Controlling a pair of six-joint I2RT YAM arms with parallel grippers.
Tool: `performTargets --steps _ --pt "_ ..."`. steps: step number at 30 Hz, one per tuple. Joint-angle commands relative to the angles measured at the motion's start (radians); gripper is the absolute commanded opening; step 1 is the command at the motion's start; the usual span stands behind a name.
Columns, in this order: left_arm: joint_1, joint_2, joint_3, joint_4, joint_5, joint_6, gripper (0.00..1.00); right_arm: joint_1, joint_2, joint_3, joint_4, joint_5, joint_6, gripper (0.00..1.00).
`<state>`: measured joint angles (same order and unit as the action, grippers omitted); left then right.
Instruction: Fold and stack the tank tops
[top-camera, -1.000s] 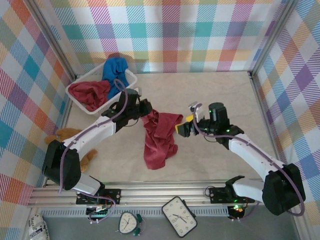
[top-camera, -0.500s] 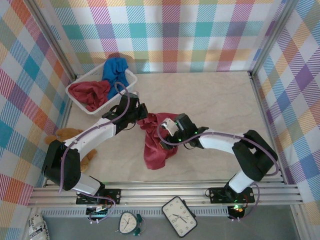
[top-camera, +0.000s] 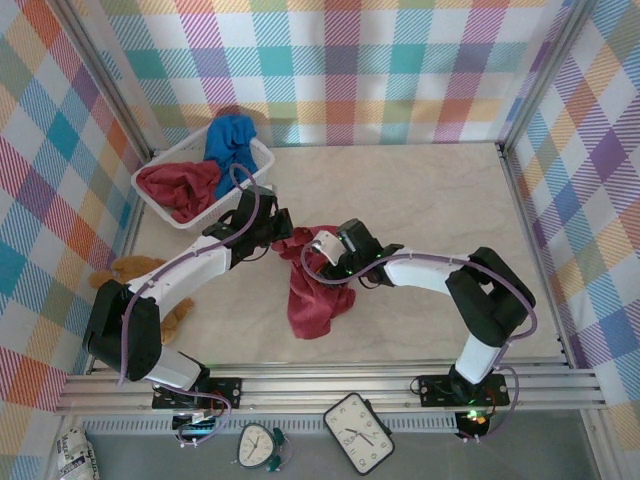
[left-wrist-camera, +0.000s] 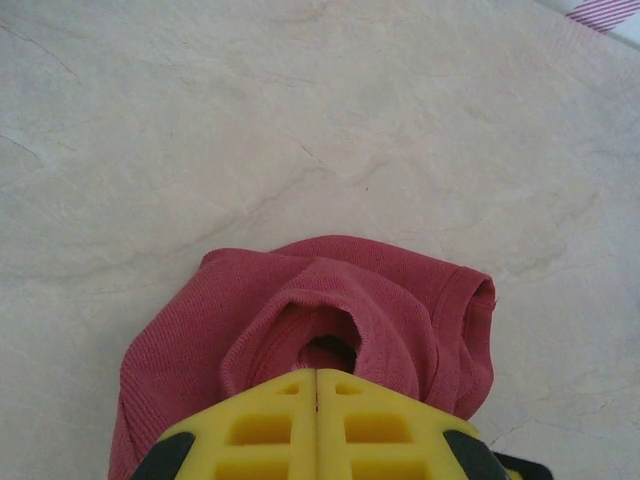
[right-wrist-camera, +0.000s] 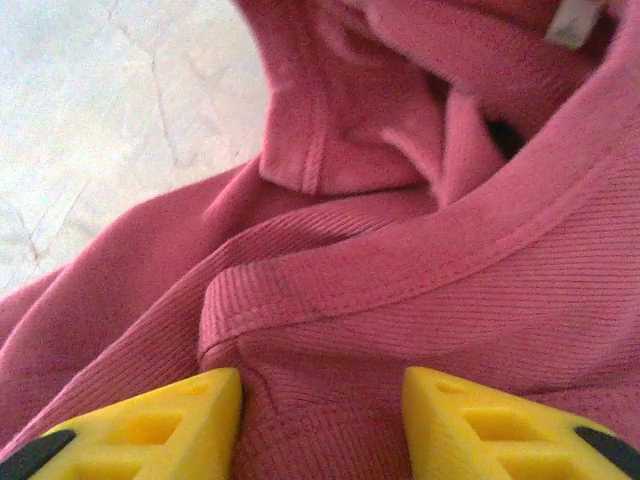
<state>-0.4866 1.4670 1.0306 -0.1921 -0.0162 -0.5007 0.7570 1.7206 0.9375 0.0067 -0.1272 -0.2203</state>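
The task is barely begun: nothing is folded and no stack exists. One dark red tank top (top-camera: 315, 295) lies crumpled and unflattened on the desk (top-camera: 430, 190) at the centre of the top view, its upper end bunched where both arms meet. The left end effector (top-camera: 278, 232) has its fingers pressed together, pinching a gathered hem of that top, seen in the left wrist view as a puckered loop just ahead of the yellow tips (left-wrist-camera: 318, 385). The right end effector (right-wrist-camera: 320, 375) stands spread, its two fingers apart over a ribbed seam, with no grip made yet. The second dark red top (top-camera: 175, 185) and the blue tank top (top-camera: 230, 138) sit heaped in the white mesh basket (top-camera: 262, 152) at upper left. By my judgement, spreading this first top flat comes next, then all three folds.
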Motion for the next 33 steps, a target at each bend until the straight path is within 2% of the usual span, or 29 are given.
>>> performTargets --steps 1,2,5,6,7,18,23,28,33 --pt "0.014 0.011 0.007 -0.033 0.011 0.027 0.00 0.008 0.019 0.029 -0.059 -0.029 -0.054 0.36" --pt "0.015 0.013 0.009 -0.036 0.011 0.029 0.00 0.008 0.020 0.033 -0.063 -0.014 -0.052 0.31" --pt "0.017 0.016 0.022 -0.059 0.008 0.047 0.00 0.006 0.002 0.062 -0.095 0.036 -0.034 0.07" --pt "0.018 0.015 0.032 -0.071 0.003 0.058 0.00 0.004 -0.018 0.062 -0.091 0.044 -0.029 0.01" --pt "0.018 0.010 0.044 -0.077 -0.002 0.072 0.00 0.001 -0.046 0.056 -0.080 0.057 -0.022 0.00" --pt "0.018 -0.102 0.318 -0.390 -0.156 0.350 0.00 -0.064 -0.389 0.095 -0.160 0.072 -0.053 0.00" --pt "0.018 -0.170 0.493 -0.497 -0.270 0.530 0.00 -0.063 -0.543 0.209 -0.194 -0.004 -0.130 0.00" --pt "0.020 -0.256 0.618 -0.525 -0.320 0.659 0.00 0.000 -0.637 0.345 -0.206 -0.061 -0.264 0.00" --pt "0.021 -0.343 0.682 -0.509 -0.366 0.726 0.00 0.086 -0.670 0.483 -0.224 -0.087 -0.373 0.00"
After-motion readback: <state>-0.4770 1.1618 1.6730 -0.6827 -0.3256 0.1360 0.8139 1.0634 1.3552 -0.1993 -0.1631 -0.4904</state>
